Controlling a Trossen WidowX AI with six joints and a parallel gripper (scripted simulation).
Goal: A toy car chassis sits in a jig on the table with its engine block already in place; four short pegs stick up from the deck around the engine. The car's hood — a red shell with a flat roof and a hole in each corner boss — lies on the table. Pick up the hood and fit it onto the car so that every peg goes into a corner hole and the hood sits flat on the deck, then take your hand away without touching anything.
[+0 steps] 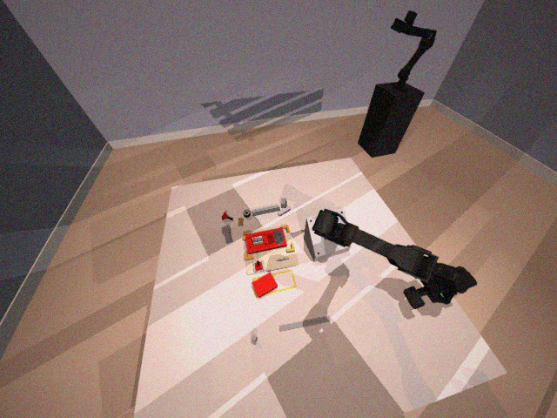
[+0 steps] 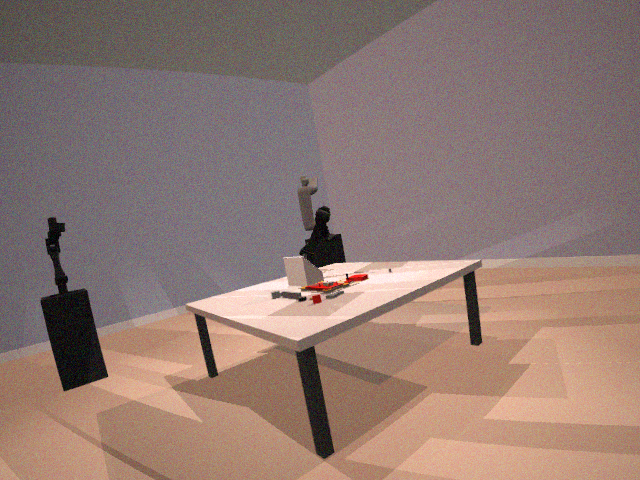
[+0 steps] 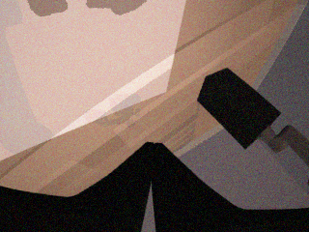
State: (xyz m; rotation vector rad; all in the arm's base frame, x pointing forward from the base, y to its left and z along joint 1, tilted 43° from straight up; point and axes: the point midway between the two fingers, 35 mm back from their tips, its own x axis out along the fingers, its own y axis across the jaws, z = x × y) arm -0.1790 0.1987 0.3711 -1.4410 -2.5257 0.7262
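Note:
The red hood (image 1: 264, 284) (image 2: 357, 277) lies on the table, turned askew over the left part of a yellow outlined rectangle (image 1: 294, 279). The red chassis (image 1: 268, 246) (image 2: 324, 286) sits in its jig, which has yellow-orange corner pieces (image 1: 291, 247). The grey engine block (image 1: 258, 239) is on the chassis deck. The pegs are too small to make out. My gripper (image 3: 153, 150) is shut and empty, its fingertips together. My black arm (image 1: 373, 243) (image 2: 321, 227) reaches to the right side of the table, well away from the hood and chassis.
A white angled block (image 1: 317, 246) (image 2: 301, 271) stands right of the jig. A tan plate with a red knob (image 1: 258, 266) lies between jig and hood. Loose grey parts (image 1: 266, 210) lie behind the jig. A black pedestal (image 1: 391, 118) (image 2: 74, 338) carries another arm.

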